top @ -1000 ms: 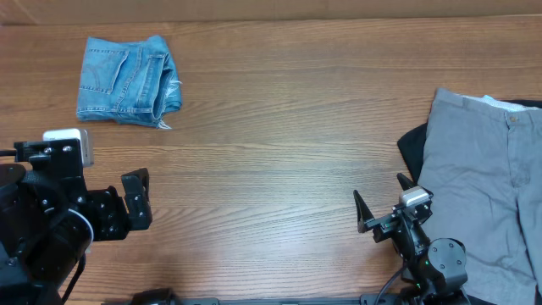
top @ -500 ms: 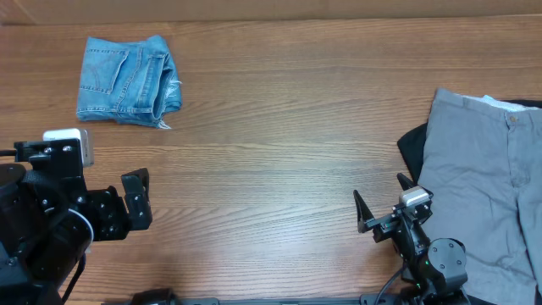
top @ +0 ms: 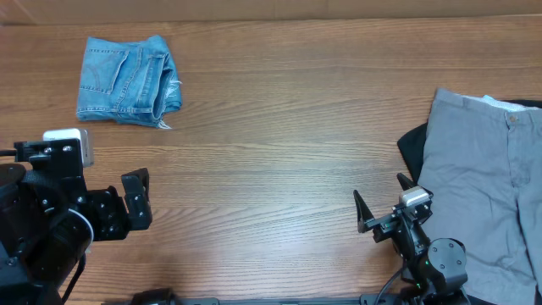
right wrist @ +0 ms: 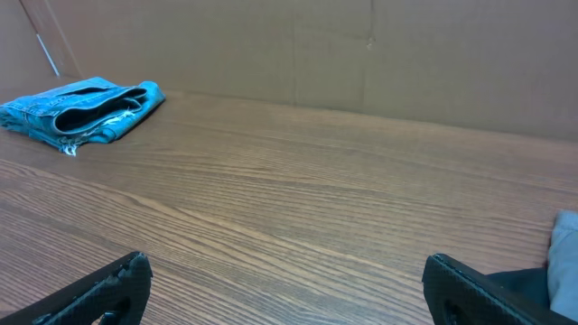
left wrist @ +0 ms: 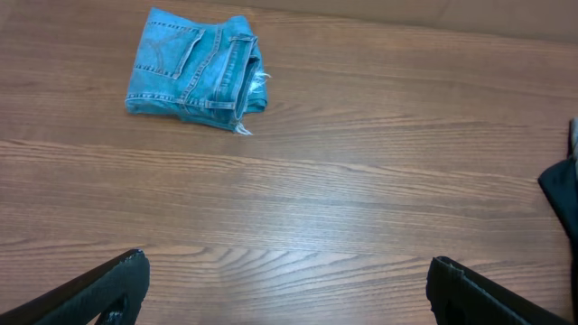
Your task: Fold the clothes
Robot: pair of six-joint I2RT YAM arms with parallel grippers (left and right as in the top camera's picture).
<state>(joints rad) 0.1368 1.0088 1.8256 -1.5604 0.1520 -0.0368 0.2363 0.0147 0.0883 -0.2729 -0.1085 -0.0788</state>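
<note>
Two hands wait at the near edge of the desk (top: 279, 127), both spread wide with nothing between the fingers: the left hand (left wrist: 284, 280) at the near left, the right hand (top: 383, 203) at the near right. The jeans (top: 127, 80) lie as a compact folded bundle at the far left, well apart from either hand, and look finished. The grey trousers (top: 483, 178) lie spread flat at the right, running out of the overhead view, with their left edge resting over a black cloth (top: 412, 152).

The likely trouble sits at that overlap. A pinch taken at the trousers' left edge could catch the black cloth beneath and drag both garments together. A broad sweep by the left arm might also knock the jeans open.
</note>
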